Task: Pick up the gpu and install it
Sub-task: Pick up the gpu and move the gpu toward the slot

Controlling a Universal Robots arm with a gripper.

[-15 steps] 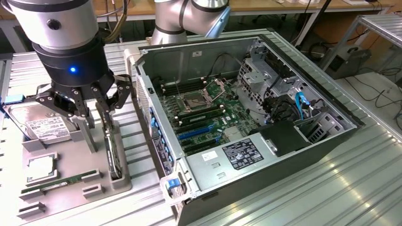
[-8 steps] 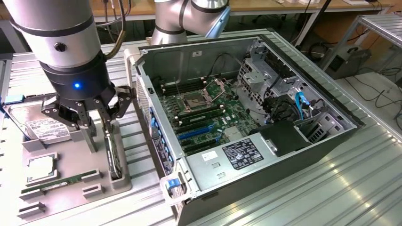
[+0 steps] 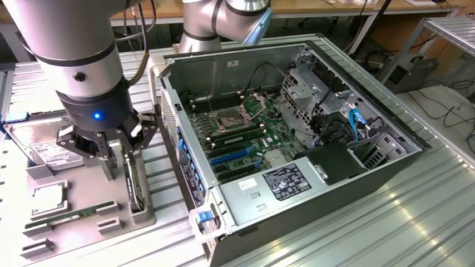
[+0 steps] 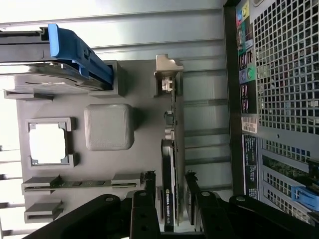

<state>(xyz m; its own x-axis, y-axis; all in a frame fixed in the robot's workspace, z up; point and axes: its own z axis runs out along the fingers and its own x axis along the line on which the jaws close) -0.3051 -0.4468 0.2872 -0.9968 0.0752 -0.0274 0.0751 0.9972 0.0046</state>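
Your arm (image 3: pixel 82 61) hangs over the gray tray (image 3: pixel 82 192), which sits on the metal worktop (image 3: pixel 386 222) beside the open computer case (image 3: pixel 215 69).

The black card (image 3: pixel 133 189) stands up on its thin edge in a slot along the tray's edge closest to the case. Its shiny metal end (image 4: pixel 168 69) points to the far end of that slot, away from the jaws.

Your jaws are apart. They are up at the top of the card, one on each side of it. In the wrist view you can see a thin gap between each jaw and the card (image 4: pixel 169 149), so they are not squeezing it. The card is not lifted. It sits in its slot on the tray.

Other things rest on the same tray. A silver hard drive (image 3: pixel 48 151) is at the tray's far corner, away from the case. A square chip (image 3: pixel 46 200) lies in its own little frame near the middle of the tray's outer edge. A thin green stick (image 3: pixel 67 218) lies in a long slot just past the chip.

Inside the case you can see the green board (image 3: pixel 245 133) with its blue slots (image 3: pixel 230 156).
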